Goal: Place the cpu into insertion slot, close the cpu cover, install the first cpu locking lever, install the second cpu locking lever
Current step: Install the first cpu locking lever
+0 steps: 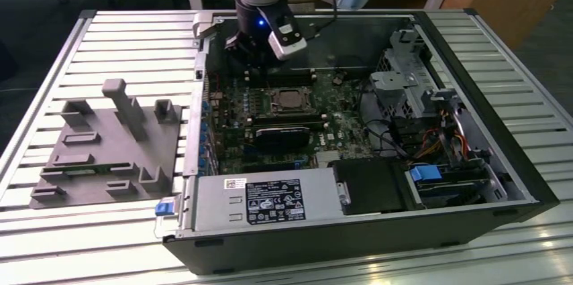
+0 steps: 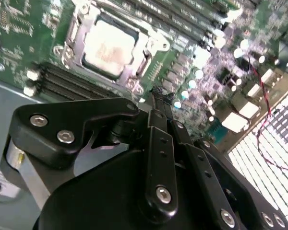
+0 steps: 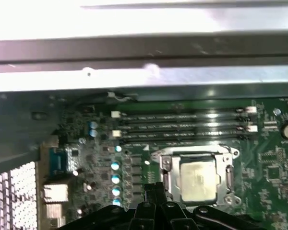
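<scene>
- Black links of the hand point(image 2: 157, 99) sit closest in the second wrist view; its fingers are drawn narrow, tips together, with nothing between them
- Pinched like that, they probably suit pushing something thin, such as a lever, better than gripping
- Near the tips but apart from them lies the cpu point(image 2: 108, 45), flat in the slot point(image 2: 67, 48) on the green board point(image 2: 19, 19)
- Its cover point(image 2: 151, 46) lies down around it, the window showing the pale metal top; it looks closed, which would pin the chip in place
- Whether either lever is latched I cannot tell
- Seen in the exterior view, the case point(image 1: 501, 184) lies on its side on the slatted worktop point(image 1: 54, 231) with the board facing up, which likely gives the arm reach from above
- From there the hand hangs beside the slot, toward the case's far wall
</scene>
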You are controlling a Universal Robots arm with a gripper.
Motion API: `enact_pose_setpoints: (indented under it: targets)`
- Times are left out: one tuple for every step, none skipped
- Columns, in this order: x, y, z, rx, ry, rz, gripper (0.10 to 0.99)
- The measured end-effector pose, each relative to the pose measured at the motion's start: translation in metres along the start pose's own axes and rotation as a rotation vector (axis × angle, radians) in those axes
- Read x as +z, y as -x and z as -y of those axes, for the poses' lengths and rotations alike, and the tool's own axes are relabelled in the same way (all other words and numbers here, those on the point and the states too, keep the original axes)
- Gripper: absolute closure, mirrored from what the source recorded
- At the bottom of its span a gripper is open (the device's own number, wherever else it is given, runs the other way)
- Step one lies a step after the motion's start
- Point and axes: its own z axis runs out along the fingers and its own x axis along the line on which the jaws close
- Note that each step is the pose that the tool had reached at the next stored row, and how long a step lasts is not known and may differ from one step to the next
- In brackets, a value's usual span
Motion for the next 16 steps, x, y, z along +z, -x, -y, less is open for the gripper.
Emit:
enact_pose_setpoints:
  targets:
    - [0.0, -0.0019, 0.0002, 0.0, 0.011, -0.0002, 0.984]
    - [-0.0001, -0.0037, 0.0003, 0.001, 0.024, -0.0008, 0.984]
    - [-0.0002, -0.0056, 0.0005, 0.001, 0.035, -0.0015, 0.984]
    - [-0.0002, -0.0074, 0.0006, 0.001, 0.045, -0.0018, 0.984]
    - [-0.0003, -0.0092, 0.0008, 0.001, 0.054, -0.0021, 0.984]
    - [-0.0003, -0.0107, 0.0009, 0.002, 0.062, -0.0024, 0.984]
    - [-0.0002, -0.0117, 0.0009, 0.002, 0.072, -0.003, 0.984]
    - [-0.0001, -0.0124, 0.001, 0.002, 0.083, -0.0037, 0.984]
    - [0.0001, -0.0131, 0.001, 0.002, 0.096, -0.0044, 0.984]
    - [0.0001, -0.0138, 0.0011, 0.003, 0.111, -0.0053, 0.984]
    - [0.0002, -0.0145, 0.0011, 0.003, 0.127, -0.0062, 0.984]
    - [0.0003, -0.0151, 0.0011, 0.004, 0.142, -0.0073, 0.984]
    - [0.0004, -0.0157, 0.0012, 0.004, 0.159, -0.008, 0.984]
    - [0.0005, -0.0162, 0.0012, 0.005, 0.175, -0.009, 0.984]
    - [0.0006, -0.0166, 0.0012, 0.005, 0.191, -0.01, 0.984]
    - [0.0007, -0.0167, 0.0012, 0.006, 0.203, -0.0106, 0.984]
